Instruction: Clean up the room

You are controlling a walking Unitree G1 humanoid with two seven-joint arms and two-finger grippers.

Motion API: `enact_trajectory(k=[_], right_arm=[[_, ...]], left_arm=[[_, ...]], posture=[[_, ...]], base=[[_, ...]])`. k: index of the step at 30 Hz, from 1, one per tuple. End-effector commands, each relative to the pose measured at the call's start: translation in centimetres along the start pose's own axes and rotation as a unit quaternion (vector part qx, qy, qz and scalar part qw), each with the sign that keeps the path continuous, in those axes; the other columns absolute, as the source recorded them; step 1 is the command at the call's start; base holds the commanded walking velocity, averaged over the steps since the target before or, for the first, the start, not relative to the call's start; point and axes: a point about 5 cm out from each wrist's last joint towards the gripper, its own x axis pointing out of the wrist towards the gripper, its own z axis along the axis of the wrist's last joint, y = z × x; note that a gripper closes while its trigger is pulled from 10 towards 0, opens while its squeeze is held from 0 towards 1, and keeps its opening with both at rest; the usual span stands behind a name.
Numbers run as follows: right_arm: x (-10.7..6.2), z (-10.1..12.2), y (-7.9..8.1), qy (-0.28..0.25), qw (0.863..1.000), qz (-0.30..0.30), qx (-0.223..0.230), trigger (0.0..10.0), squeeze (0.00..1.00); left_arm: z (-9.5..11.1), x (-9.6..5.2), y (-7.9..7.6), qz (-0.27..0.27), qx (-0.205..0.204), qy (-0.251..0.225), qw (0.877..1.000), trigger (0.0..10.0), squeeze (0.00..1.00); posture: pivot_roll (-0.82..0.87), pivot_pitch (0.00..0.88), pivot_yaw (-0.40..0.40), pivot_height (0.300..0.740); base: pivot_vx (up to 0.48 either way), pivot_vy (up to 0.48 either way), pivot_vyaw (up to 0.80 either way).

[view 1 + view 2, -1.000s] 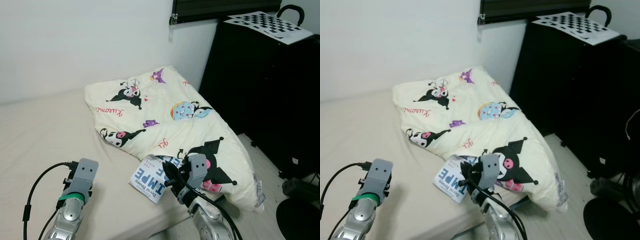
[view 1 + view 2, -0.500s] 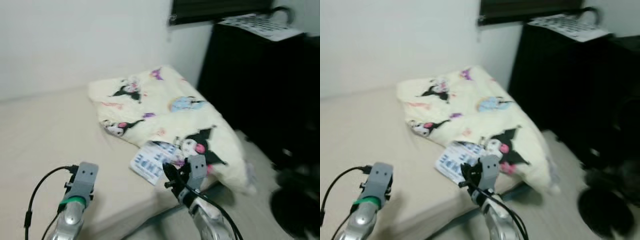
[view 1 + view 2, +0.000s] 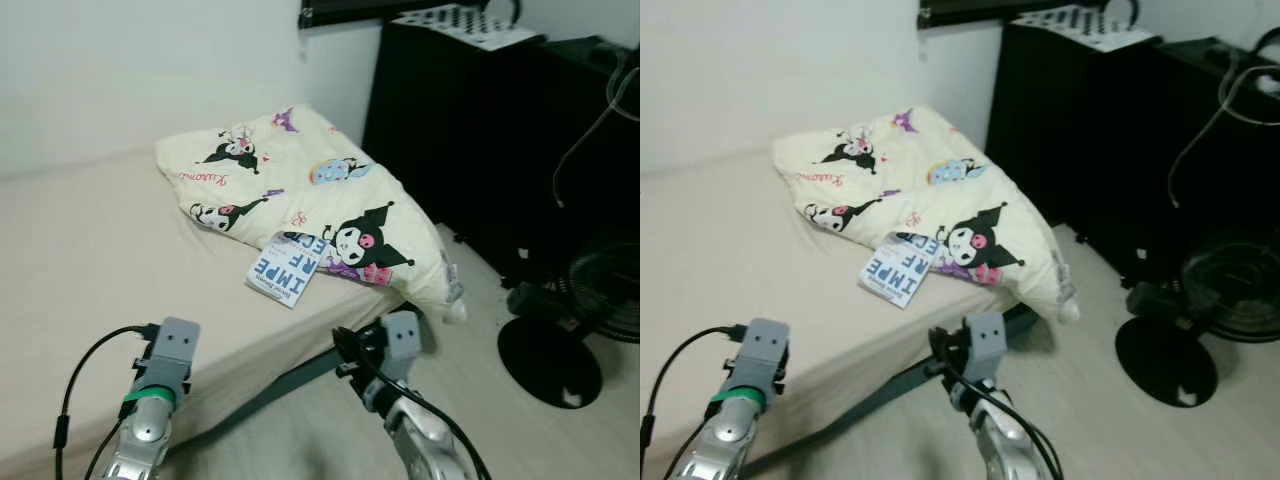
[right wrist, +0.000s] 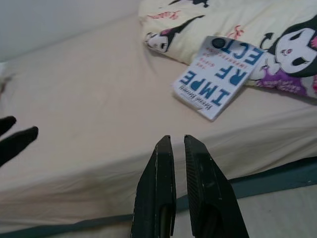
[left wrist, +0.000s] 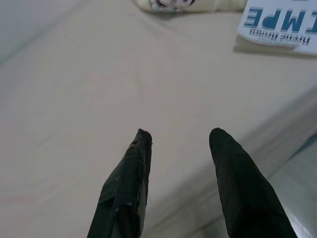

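1. Right wrist view, bedside: a white book (image 4: 218, 74) with large blue lettering lies flat on the beige bed (image 3: 90, 250), near the mattress edge, one corner resting against a cream cartoon-print blanket (image 3: 310, 195).
2. Judged against the task, the book looks the likeliest item to tidy first; the rumpled blanket, spilling over the bed's corner towards the floor, would follow.
3. Right claw (image 4: 177, 144) hangs in front of the mattress edge, above mattress height and short of the book, its two black fingers nearly clenched with only a slim gap and nothing between them.
4. Left claw (image 5: 179, 135) hovers over bare sheet, released, fingers spread and empty, well apart from the book.
5. To do the step well, the right claw would need to spread its fingers before closing in, stay above mattress height, and approach the book's free edge, the one away from the blanket.
6. A flat book gives little to grip from above; sliding one finger under the edge that faces the mattress side looks the safer bet.
7. Risk, as a judgement: pinching the blanket or the sheet along with the cover.
8. A black cabinet (image 3: 480, 120) and a floor fan (image 3: 575, 320) stand to the right, clear of the reach.
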Motion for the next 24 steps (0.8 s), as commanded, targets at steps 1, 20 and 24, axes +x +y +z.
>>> enact_trajectory(k=[1, 20, 24], right_arm=[[0.01, -0.33, 0.33, 0.006, 1.000, 0.004, 0.002, 10.0, 0.00], [-0.06, -0.49, 0.38, 0.008, 1.000, 0.003, -0.001, 10.0, 0.00], [-0.10, -0.54, 0.39, 0.009, 1.000, 0.003, -0.001, 10.0, 0.00]], left_arm=[[-0.64, -0.13, 0.32, 0.003, 0.003, 0.015, 1.000, 10.0, 0.00], [-0.84, -0.21, 0.31, 0.002, 0.003, 0.019, 1.000, 10.0, 0.00], [-0.88, -0.25, 0.30, 0.003, 0.003, 0.019, 1.000, 10.0, 0.00]], posture=[[-0.03, 0.032, 0.039, 0.740], [-0.03, 0.040, 0.037, 0.740], [-0.03, 0.042, 0.035, 0.740]], base=[[0.000, 0.000, 0.00], [0.374, 0.000, 0.00], [0.363, 0.000, 0.00]])
